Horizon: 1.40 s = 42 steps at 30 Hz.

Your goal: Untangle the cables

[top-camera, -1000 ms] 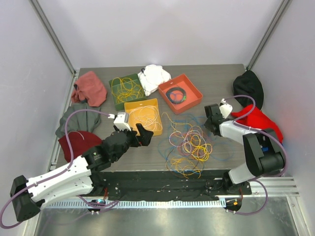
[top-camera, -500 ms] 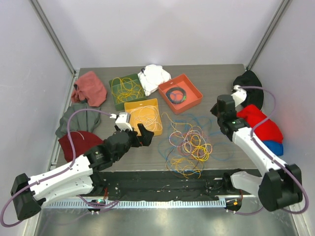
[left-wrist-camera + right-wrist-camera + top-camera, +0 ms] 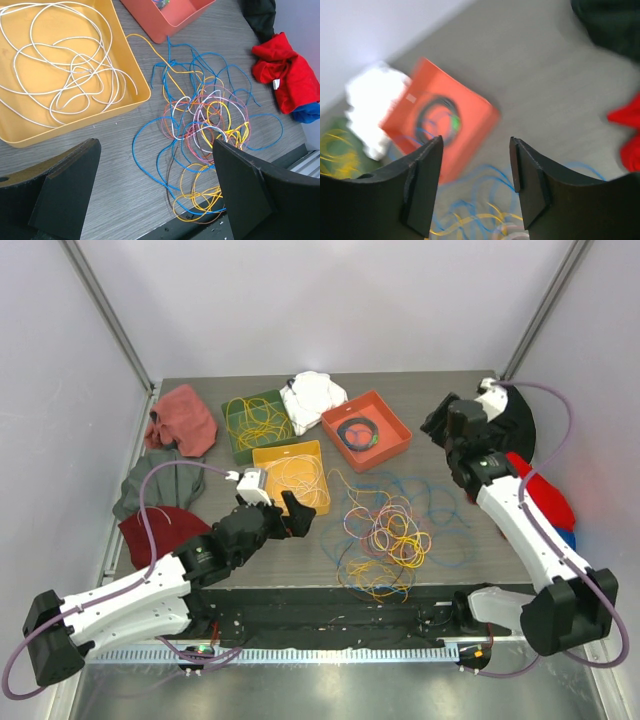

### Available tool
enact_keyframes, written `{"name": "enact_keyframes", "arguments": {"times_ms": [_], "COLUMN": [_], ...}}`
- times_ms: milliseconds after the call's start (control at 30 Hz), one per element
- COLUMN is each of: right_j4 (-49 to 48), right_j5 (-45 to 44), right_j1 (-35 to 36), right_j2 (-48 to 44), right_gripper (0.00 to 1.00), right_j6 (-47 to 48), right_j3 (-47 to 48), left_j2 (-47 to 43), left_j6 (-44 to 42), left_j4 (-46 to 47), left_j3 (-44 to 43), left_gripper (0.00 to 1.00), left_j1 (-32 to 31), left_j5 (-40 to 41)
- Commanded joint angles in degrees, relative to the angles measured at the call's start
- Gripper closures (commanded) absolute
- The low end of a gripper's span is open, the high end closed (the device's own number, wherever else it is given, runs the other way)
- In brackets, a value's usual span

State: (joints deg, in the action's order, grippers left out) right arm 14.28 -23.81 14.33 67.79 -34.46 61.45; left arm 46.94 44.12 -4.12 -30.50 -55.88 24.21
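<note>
The left end effector (image 3: pixel 156 150) is hanging with its fingers wide apart and nothing between them. The cables (image 3: pixel 205 125) are lying in one mixed heap on the table (image 3: pixel 115 150) just ahead of it and toward its right finger, with blue, yellow, pink and white strands crossing one another. The right end effector (image 3: pixel 476 145) is also standing apart and empty, well beyond the heap, with the orange tray (image 3: pixel 445 115) sitting below and ahead of its left finger. The likeliest trouble is the left fingers closing on several strands at once: the whole clump would then be rising together and the crossings pulling tighter instead of coming free. The lowest yellow loops are lying right at the table's near edge, under the left end effector's right finger, so a sideways drag may be tipping them over it. The yellow tray (image 3: pixel 140 82) is sitting just beside the left finger, and a lifted strand could be catching on its wall. The bare table is opening between the orange tray and the black cloth, out past the heap, giving the freest room for drawing a cable out.
</note>
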Motion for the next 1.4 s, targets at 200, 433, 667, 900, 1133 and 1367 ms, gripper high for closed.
{"name": "enact_keyframes", "arguments": {"times_ms": [200,433,667,900,1133,1367], "right_j4": [-3.8,-7.6,-8.8,-9.4,-12.3,-11.3], "right_j5": [3.1,2.5,0.8,-0.7,2.1,3.6], "right_j1": [-1.2,-1.3,-1.2,-1.3,-1.8,-2.0], "right_j2": [8.1,14.8,19.0,22.6,29.1,29.8], "right_gripper": [0.34,0.34,0.34,0.37,0.70,0.99], "right_j6": [-6.6,-6.0,-5.4,-4.7,-5.0,-5.1], "right_j3": [-16.9,-18.6,-19.9,-19.9,-18.4,-15.7], "left_j2": [-2.5,-3.2,-3.2,-1.1,-0.4,-0.7], "left_j6": [1.2,1.8,1.5,1.5,1.5,1.3], "left_j4": [2.1,1.9,1.6,2.5,1.8,1.0], "left_j3": [0.9,1.8,1.8,1.4,1.1,0.7], "left_gripper": [0.00,0.00,0.00,0.00,0.00,0.00], "left_j1": [0.0,-0.1,-0.1,-0.1,0.0,0.0], "left_j5": [-0.4,-0.4,0.2,0.1,0.6,1.3]}}
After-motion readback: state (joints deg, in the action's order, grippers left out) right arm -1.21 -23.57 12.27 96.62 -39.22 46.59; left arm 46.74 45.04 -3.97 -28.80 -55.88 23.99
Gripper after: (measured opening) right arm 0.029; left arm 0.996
